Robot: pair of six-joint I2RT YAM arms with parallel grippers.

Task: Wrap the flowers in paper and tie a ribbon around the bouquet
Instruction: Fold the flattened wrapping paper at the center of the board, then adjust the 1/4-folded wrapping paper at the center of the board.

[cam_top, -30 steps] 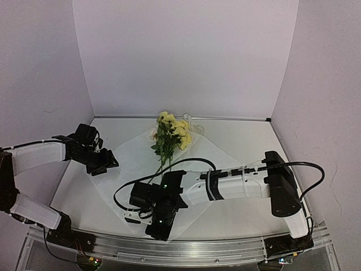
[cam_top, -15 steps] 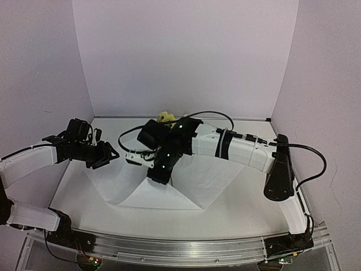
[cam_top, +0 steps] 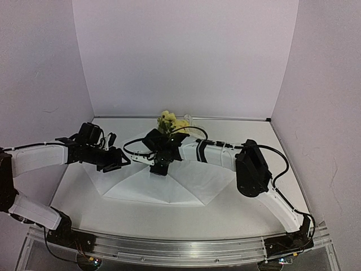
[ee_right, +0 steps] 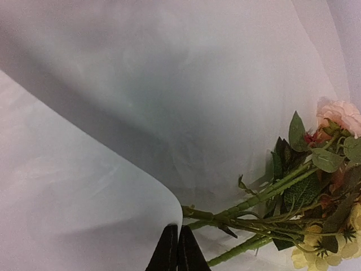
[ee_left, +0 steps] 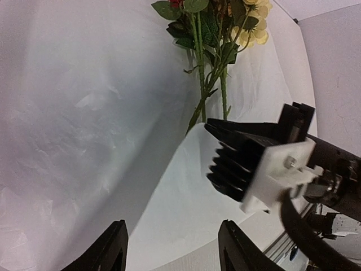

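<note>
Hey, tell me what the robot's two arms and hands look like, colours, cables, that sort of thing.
The left arm and right arm have white shells with black joints; the right one has a bulky black elbow. Black cables run along them. The left hand and right hand are black with two flat fingers; the right hand's are ribbed and fixed to a white plate.

Pale yellow flowers [cam_top: 169, 121] on crinkly white paper [cam_top: 192, 183], one corner folded to the stem ends
</note>
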